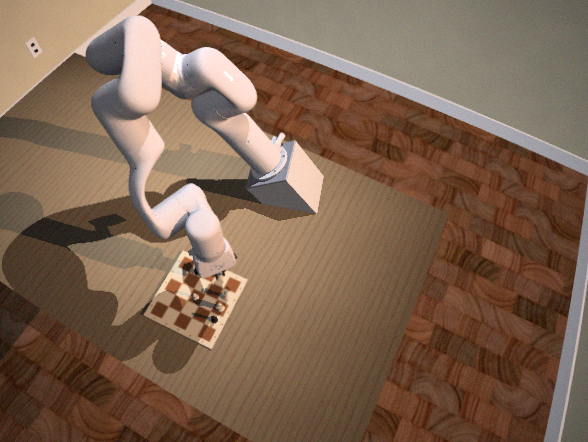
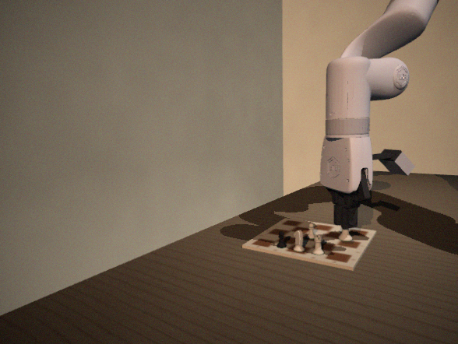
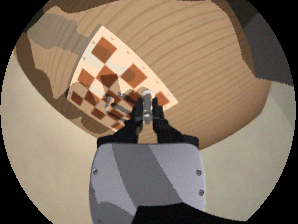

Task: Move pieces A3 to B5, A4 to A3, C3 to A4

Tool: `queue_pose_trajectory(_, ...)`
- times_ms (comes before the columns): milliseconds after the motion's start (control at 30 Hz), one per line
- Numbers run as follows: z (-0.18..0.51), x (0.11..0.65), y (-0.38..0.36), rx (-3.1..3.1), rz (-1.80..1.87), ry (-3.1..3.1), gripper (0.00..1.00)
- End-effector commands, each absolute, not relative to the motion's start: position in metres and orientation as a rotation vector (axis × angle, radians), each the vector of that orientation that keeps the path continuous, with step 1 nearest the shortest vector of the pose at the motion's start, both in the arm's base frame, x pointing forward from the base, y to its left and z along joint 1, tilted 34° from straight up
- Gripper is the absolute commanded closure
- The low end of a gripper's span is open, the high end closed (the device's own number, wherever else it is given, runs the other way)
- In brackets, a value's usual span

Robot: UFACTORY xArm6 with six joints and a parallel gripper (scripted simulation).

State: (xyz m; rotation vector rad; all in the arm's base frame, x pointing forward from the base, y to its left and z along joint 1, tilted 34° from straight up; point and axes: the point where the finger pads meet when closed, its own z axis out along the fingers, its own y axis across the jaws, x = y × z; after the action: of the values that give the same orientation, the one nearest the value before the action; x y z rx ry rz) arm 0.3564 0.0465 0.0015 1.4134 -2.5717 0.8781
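The small chessboard (image 1: 211, 344) (image 2: 304, 258) (image 3: 105, 50) lies on the tan mat. My gripper (image 1: 212, 275) (image 2: 345, 226) (image 3: 147, 104) stands upright over the board's far right part and is shut on a white piece (image 2: 345, 235). Only that piece's base shows below the fingers, at board level; I cannot tell whether it touches. Other pieces stand upright mid-board: a black pawn (image 2: 281, 240) (image 1: 213, 319), a white bishop (image 2: 298, 241), and two more white pieces (image 2: 318, 245) (image 2: 311, 229). The square labels are too small to read.
The arm's grey base box (image 1: 290, 182) (image 2: 397, 161) sits on the mat behind the board. Wood floor surrounds the mat (image 1: 325, 300), with walls beyond it.
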Motion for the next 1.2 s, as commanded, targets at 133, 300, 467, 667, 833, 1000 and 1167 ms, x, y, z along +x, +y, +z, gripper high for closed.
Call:
queue_pose_trajectory(133, 0.052, 0.346, 0.078, 1.414, 0.879, -2.574, 1.00)
queue_pose_trajectory(300, 0.067, 0.342, 0.087, 1.414, 0.879, -2.574, 1.00)
queue_pose_trajectory(467, 0.067, 0.342, 0.087, 1.414, 0.879, -2.574, 1.00)
queue_pose_trajectory(667, 0.067, 0.342, 0.087, 1.413, 0.879, -2.575, 1.00)
queue_pose_trajectory(833, 0.083, 0.345, 0.064, 1.338, 0.889, -2.632, 1.00)
queue_pose_trajectory(1000, 0.087, 0.346, 0.057, 1.317, 0.893, -2.647, 1.00)
queue_pose_trajectory(1167, 0.087, 0.346, 0.057, 1.317, 0.893, -2.647, 1.00)
